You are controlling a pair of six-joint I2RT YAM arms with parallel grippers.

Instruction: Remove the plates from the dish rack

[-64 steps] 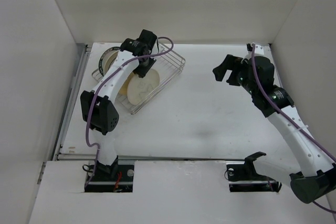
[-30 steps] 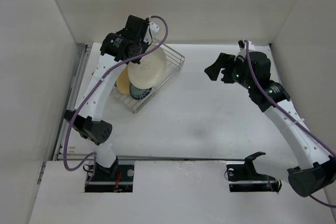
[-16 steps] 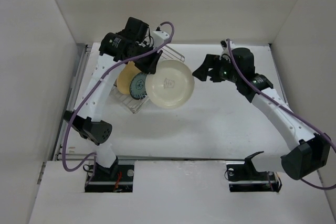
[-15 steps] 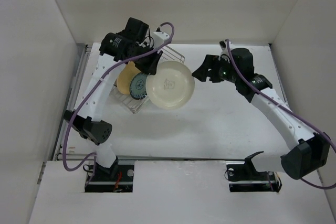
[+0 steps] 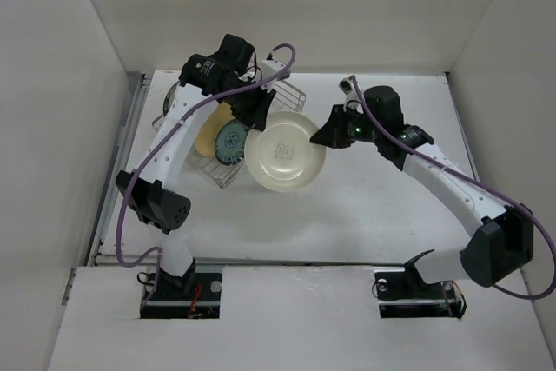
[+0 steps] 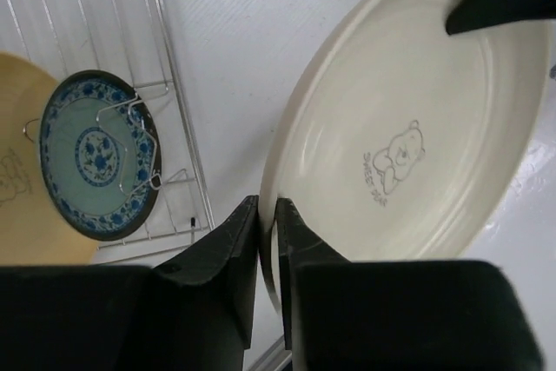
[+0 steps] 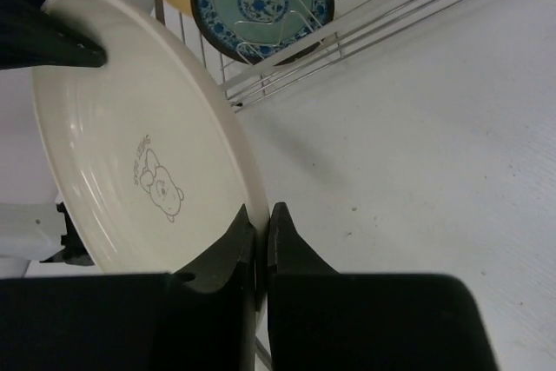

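Item: cream plate [image 5: 285,150], round, plain save for a small bear motif printed at its centre, out of the dish rack [image 5: 292,93] and held in the air just beside the rack's near right corner, tilted with its face toward the overhead camera. Holders: two. The left gripper [image 5: 258,115] clamps the rim on the edge nearest the rack, a finger on each face of the plate with no gap showing in the left wrist view. The right gripper [image 5: 323,135] pinches the opposite rim, on the edge farthest from the rack, jaws likewise closed tight over the lip. Contents of the rack: a teal plate with blue patterning [image 5: 230,141], standing on edge in the wire dividers, and a tan-yellow plate [image 5: 206,135] directly behind it, overlapping; farther back in the rack the edge of another, dark-rimmed plate shows to the left of the left arm. Step in hand, as I judge it: a handover of the cream plate from left arm to right, both grips on at once. Next move calls for: the left jaws to part and back off toward the rack without dragging the rim, then the right arm, bearing the whole weight from one edge, to carry the plate well apart from the rack and lay it flat on the white table [image 5: 382,202].
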